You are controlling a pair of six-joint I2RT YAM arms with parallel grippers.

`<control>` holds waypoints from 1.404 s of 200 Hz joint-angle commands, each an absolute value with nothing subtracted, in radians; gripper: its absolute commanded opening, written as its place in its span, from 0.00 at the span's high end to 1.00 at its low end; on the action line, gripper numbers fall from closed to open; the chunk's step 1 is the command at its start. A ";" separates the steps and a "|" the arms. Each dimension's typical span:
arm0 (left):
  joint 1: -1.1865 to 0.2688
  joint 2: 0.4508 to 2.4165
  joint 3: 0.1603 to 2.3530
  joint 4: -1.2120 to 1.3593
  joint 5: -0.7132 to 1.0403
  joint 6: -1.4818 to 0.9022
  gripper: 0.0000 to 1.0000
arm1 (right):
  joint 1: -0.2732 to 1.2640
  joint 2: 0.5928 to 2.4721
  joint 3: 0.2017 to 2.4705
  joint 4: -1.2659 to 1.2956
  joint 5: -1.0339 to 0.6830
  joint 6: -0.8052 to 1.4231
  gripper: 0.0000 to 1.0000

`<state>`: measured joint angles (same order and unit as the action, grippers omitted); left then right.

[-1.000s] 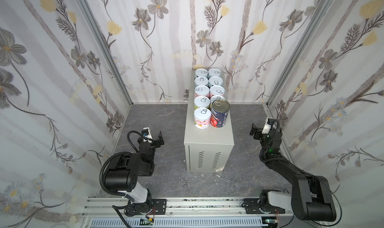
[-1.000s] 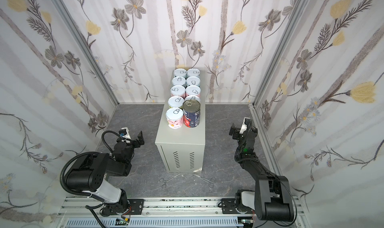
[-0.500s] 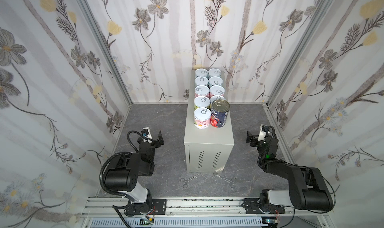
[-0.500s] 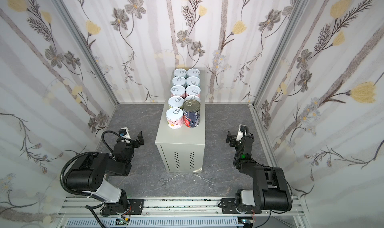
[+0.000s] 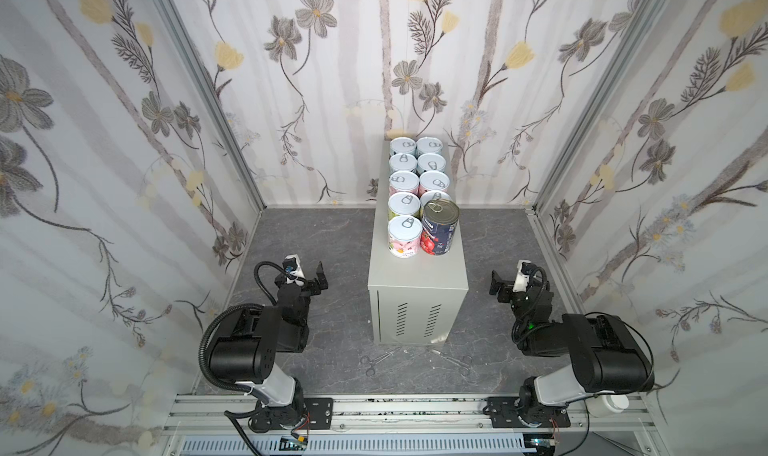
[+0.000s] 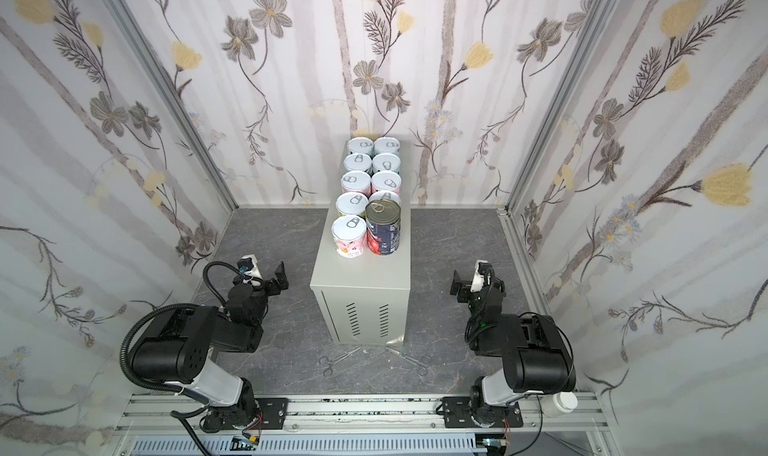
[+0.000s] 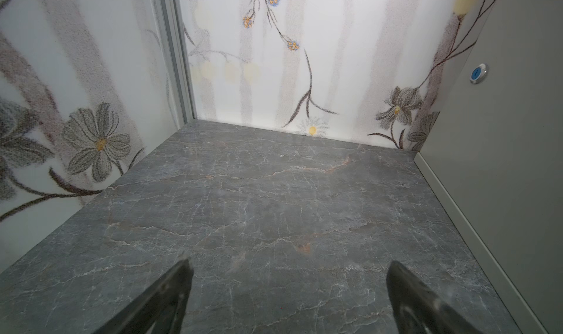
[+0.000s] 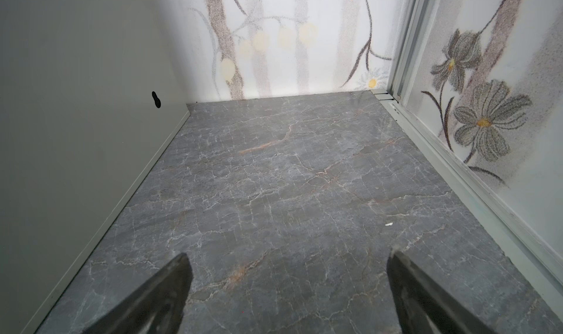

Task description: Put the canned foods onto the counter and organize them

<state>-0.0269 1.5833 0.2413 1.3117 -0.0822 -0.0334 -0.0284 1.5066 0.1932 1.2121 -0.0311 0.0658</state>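
Overhead in both top views: canned foods [image 5: 419, 196] in two rows along counter [image 5: 417, 271] top, back edge toward front; left gripper [image 5: 305, 272] and right gripper [image 5: 509, 278] spread, empty. Left wrist, right wrist: fingers [image 7: 170, 299] apart over floor [image 8: 289, 180]

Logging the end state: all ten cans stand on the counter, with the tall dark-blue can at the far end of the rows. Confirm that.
Wrong on one point: the tall dark-blue can stands at the near end of the rows, beside a pink-labelled can, as both top views show. All ten do stand on the counter.
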 commanded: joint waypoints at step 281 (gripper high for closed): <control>-0.026 1.585 0.247 1.325 -0.087 -0.044 0.00 | -0.018 1.513 0.205 1.310 -0.014 0.048 0.00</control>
<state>-0.0265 1.5837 0.2413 1.3117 -0.0822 -0.0334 -0.0196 1.5131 0.2001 1.2747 -0.0193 0.0589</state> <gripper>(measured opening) 0.998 0.996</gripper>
